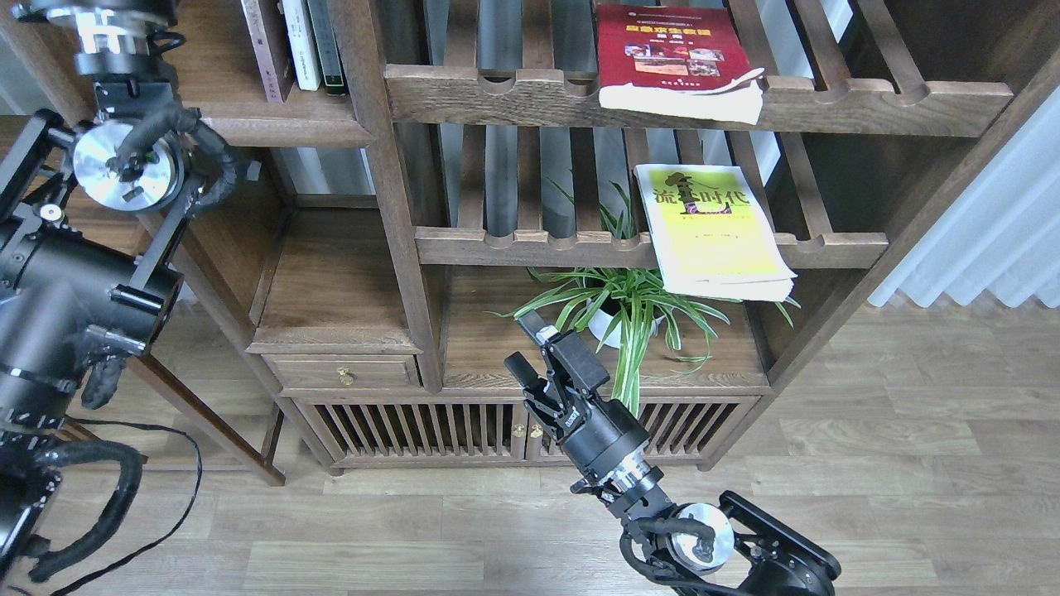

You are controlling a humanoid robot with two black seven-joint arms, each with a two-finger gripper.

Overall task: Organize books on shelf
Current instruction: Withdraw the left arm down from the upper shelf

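Looking down from the head, I see my right gripper [525, 341] raised in front of the bookcase, its two fingers apart with nothing between them. It hangs low, before the plank that carries the potted plant [627, 308], in front of the left part of the leaves.

My left arm runs up the left edge of the view. Its far end [103, 25] is cut by the top corner, so I cannot tell whether that gripper stands apart or together.

The red book [669, 51] lies flat on the upper slatted rack [530, 98], cover up, its page edge overhanging the notched front rail, with the cover curling at the lower right corner. The yellow-green book [710, 225] lies flat on the lower slatted rack [530, 245], also poking past its rail, directly above the plant. The two are well apart, one rack above the other, both right of centre.

The solid shelf [273, 124] at upper left holds a few books [296, 45] standing upright, spines toward me: a brownish one leaning slightly, a white one, a dark one. They sit just left of the upright post.

A small drawer [344, 371] with a brass knob sits below the left compartment, and a slatted cabinet [397, 430] runs along the floor.
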